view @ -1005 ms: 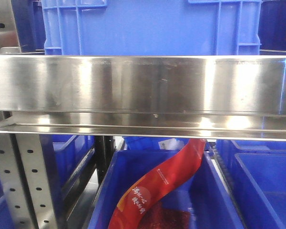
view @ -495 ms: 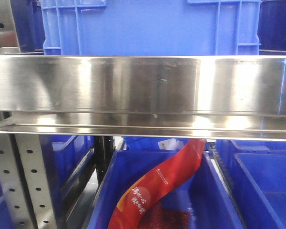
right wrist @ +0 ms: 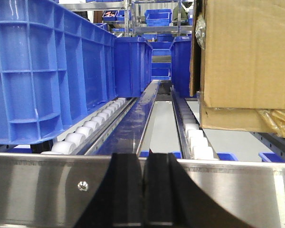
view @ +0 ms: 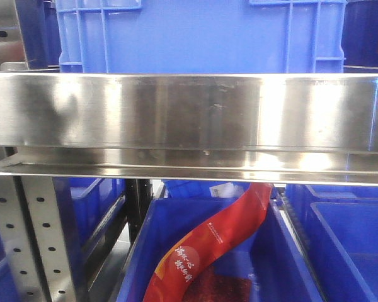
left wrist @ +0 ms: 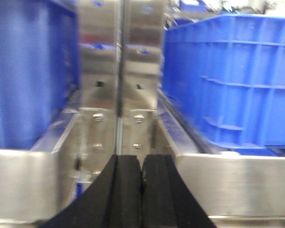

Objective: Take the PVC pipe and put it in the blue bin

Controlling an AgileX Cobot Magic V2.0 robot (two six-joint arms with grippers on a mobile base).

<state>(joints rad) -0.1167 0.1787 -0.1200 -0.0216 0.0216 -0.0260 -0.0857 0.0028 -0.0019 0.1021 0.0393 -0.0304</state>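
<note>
Large blue ribbed plastic crate (view: 201, 34) atop the steel shelf rail (view: 189, 113). Below, red printed foil pouch (view: 214, 242) in an open blue bin (view: 135, 251). Left tool (left wrist: 141, 178) and right tool (right wrist: 143, 185) clenched, empty. White pipe clamp nowhere visible.

red bags (view: 208, 248): 1 | cardboard boxes (right wrist: 247, 52): 1 | grippers: 2, left (left wrist: 141, 183), right (right wrist: 143, 190)

Warehouse storage aisle: steel flow racks (view: 189, 113) with white rollers (right wrist: 80, 135), rows of blue plastic bins (right wrist: 42, 71), perforated uprights (view: 41, 245), and a cardboard carton (right wrist: 249, 61) on the rollers.
</note>
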